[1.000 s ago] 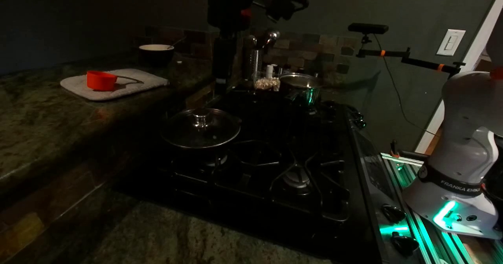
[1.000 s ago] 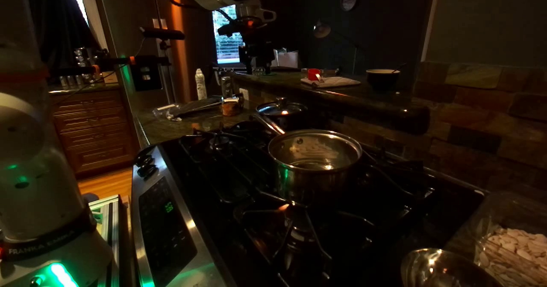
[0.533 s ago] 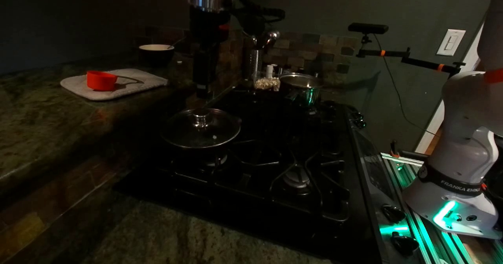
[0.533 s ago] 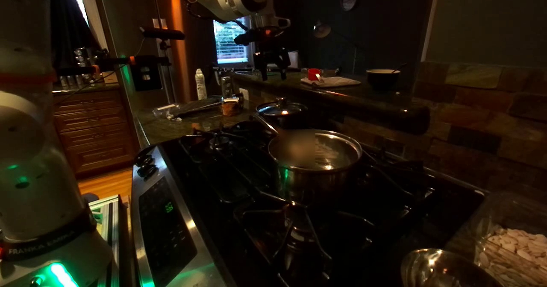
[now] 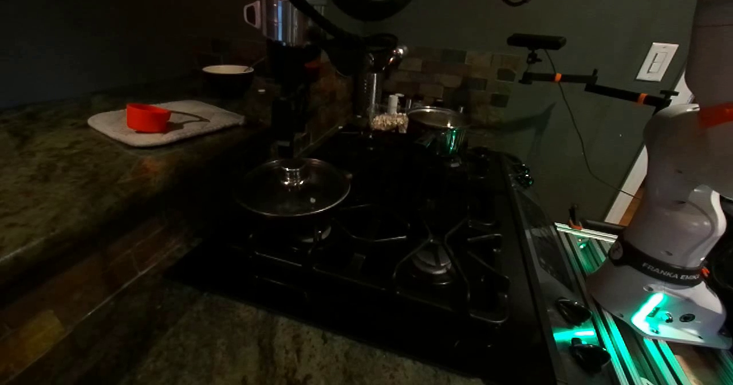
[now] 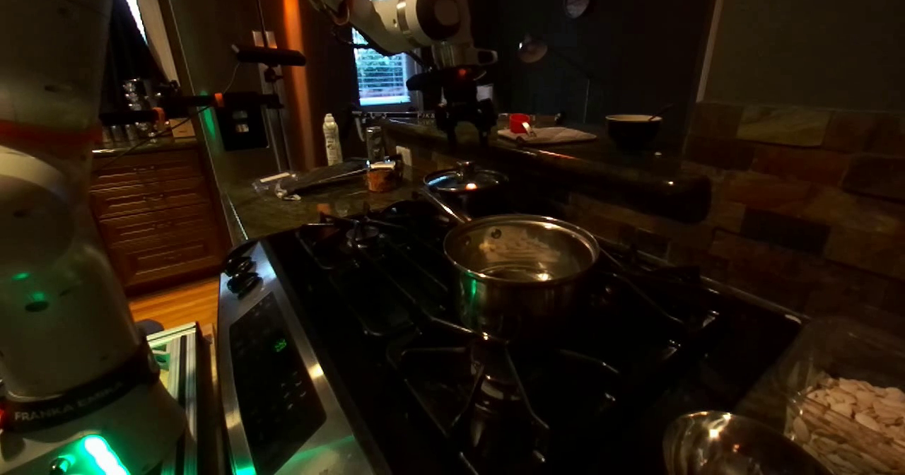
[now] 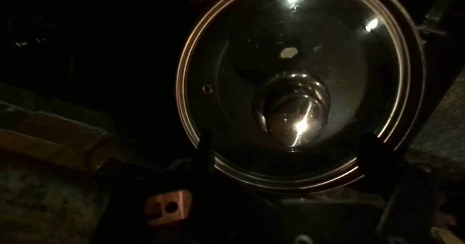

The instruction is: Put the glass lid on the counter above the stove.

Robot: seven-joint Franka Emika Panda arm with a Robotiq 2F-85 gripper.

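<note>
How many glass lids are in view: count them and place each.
1: the glass lid, resting on the dark pan on the stove. Others may be hidden in the darkness.

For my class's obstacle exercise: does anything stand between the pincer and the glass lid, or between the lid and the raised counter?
Nothing visible stands between the pincer and the glass lid. The raised counter itself would likely block a sideways path. There, a red cup sits on a pale mat.
</note>
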